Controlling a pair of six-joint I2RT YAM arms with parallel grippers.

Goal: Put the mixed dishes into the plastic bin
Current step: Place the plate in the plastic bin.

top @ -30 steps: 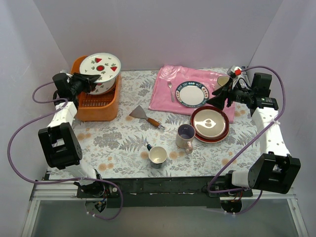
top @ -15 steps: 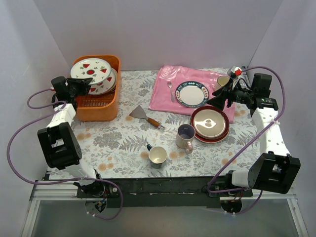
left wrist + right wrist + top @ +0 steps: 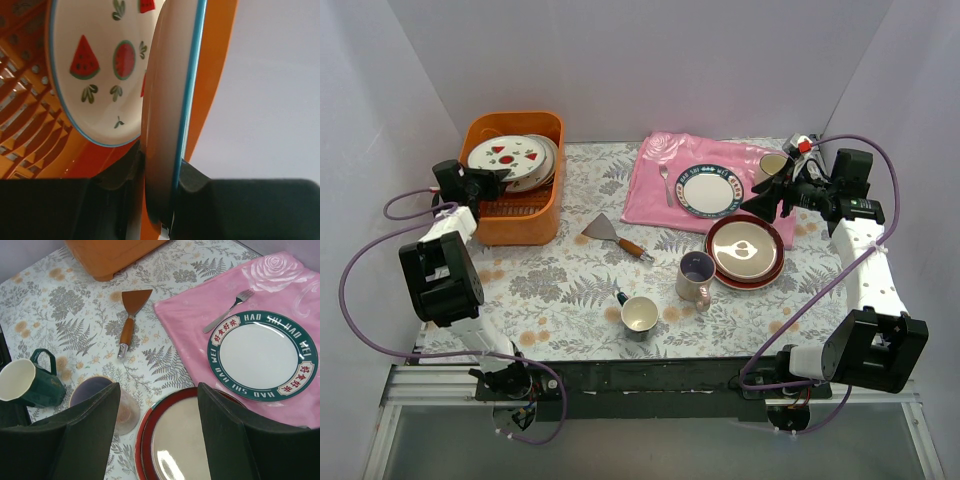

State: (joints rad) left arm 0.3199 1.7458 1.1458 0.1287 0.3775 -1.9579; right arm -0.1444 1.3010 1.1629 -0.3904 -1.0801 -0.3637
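Observation:
The orange plastic bin [image 3: 520,215] stands at the far left. Two white plates with red fruit marks [image 3: 507,154] lean inside it. My left gripper [image 3: 488,181] is at the bin's left wall, shut on the rim of one white plate. In the left wrist view [image 3: 161,172] that plate [image 3: 167,105] stands edge-on between the jaws, beside the other plate's watermelon-marked face [image 3: 95,65]. My right gripper [image 3: 767,199] is open and empty above the red-rimmed plate [image 3: 745,251]. The right wrist view [image 3: 160,435] shows that plate [image 3: 185,445] and the lilac mug [image 3: 102,397] below.
A dark green mug with a cream inside [image 3: 638,314] and the lilac mug [image 3: 697,277] stand near the front. A spatula [image 3: 615,236] lies mid-table. A pink cloth [image 3: 655,195] holds a fork [image 3: 665,183] and a blue-rimmed white plate [image 3: 711,190]. Another mug [image 3: 772,165] stands far right.
My left gripper has lowered the fruit-marked plate from above the bin's rim down into the bin. The right arm has not moved.

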